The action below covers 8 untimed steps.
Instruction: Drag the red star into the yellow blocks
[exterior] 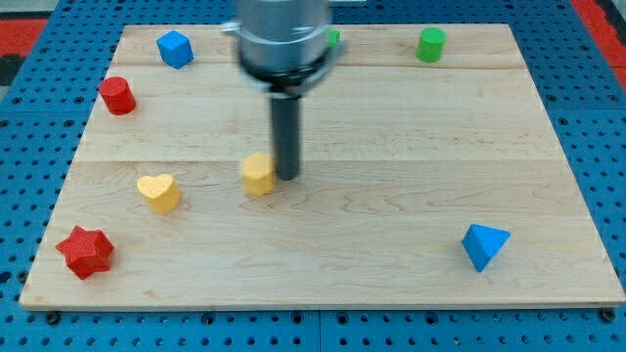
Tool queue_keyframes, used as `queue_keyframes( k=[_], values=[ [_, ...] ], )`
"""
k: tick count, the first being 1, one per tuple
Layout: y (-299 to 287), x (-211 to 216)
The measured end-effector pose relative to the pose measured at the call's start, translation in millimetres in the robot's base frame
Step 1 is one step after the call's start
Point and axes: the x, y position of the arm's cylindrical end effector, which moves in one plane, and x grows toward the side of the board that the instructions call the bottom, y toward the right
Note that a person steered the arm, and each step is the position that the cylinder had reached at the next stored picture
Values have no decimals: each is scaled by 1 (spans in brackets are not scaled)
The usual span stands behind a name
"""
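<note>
The red star (85, 251) lies near the board's bottom left corner. A yellow heart (158, 193) sits up and to the right of it. A second yellow block (258, 174), shape unclear, sits further right near the middle. My tip (287, 177) rests on the board just to the right of that second yellow block, touching or nearly touching it. The tip is far from the red star, to its upper right.
A red cylinder (117, 95) sits at the left edge. A blue block (174, 48) is at the top left. A green cylinder (430, 44) is at the top right; another green block (334, 39) peeks out behind the arm. A blue triangle (484, 245) is at the bottom right.
</note>
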Motion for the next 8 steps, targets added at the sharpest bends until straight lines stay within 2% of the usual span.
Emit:
queue_keyframes(
  k=[1, 2, 3, 4, 5, 6, 7, 8],
  values=[
    [-36, 0],
    [4, 30],
    [-48, 117],
    [-173, 151],
    [-212, 139],
    [-189, 104],
    [-114, 94],
    [-137, 117]
  ],
)
